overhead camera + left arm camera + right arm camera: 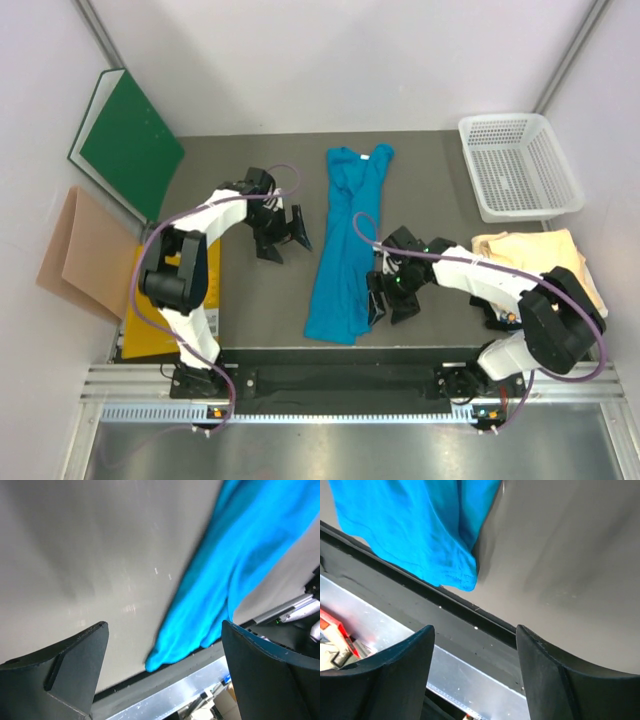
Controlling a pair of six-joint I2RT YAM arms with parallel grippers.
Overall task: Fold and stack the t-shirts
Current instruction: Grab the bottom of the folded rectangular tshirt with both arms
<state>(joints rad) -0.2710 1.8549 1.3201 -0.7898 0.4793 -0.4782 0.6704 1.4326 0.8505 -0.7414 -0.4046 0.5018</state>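
Teal-blue t-shirt (338,260) lies in the middle of the table (430,180) as one long, thin strip. It runs from the far side down to the near edge. The cream t-shirt (540,255) lies well apart from it, on the right side.

The left gripper (284,238) hovers over bare table to the left of the strip. Its fingers are spread wide and hold nothing. The right gripper (390,303) is just beside the strip's near right corner, and it is also spread wide and holds nothing.

I think the job now is to fold the strip in half, end to end. To do that well, each gripper should pinch one near corner and catch all the layers. Then both should lift together and carry that end over to the far end, so the edges line up and no bumps form.
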